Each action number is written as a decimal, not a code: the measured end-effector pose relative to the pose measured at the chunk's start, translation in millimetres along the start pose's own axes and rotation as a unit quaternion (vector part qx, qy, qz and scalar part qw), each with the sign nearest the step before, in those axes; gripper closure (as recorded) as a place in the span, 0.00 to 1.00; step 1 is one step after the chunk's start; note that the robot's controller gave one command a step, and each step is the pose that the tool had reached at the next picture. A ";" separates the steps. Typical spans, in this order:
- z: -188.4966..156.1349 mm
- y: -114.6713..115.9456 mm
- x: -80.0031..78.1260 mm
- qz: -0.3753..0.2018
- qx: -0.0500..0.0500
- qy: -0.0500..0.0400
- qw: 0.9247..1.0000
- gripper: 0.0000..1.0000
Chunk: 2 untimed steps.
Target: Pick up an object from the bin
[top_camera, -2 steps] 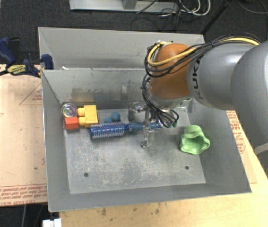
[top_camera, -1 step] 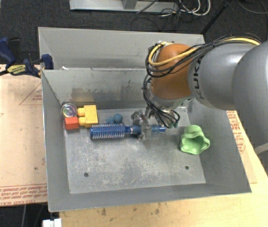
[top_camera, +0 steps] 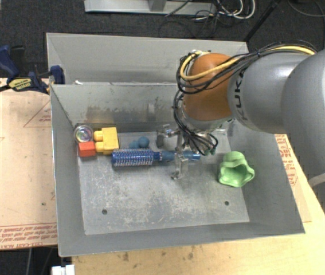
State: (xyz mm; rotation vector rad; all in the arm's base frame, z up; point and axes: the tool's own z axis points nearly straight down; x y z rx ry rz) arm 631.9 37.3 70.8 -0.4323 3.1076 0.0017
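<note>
Arm @ blue brush hdl | fingers: can't tell | bin grey, scuffed | dark carpet

We see the gripper low at the handle end of a blue hairbrush in the bin; a green lump lies beyond it; a yellow block sits past the bristles.

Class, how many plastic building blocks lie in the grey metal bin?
2: a yellow plastic block near the bin's left wall, and an orange block touching its left side. The arm may hide more.
</note>
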 end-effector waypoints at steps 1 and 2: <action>-0.5 -0.3 -0.2 0.000 0.000 0.000 1.000 1.00; -132.7 -0.2 -16.3 -0.023 0.001 -0.004 1.000 1.00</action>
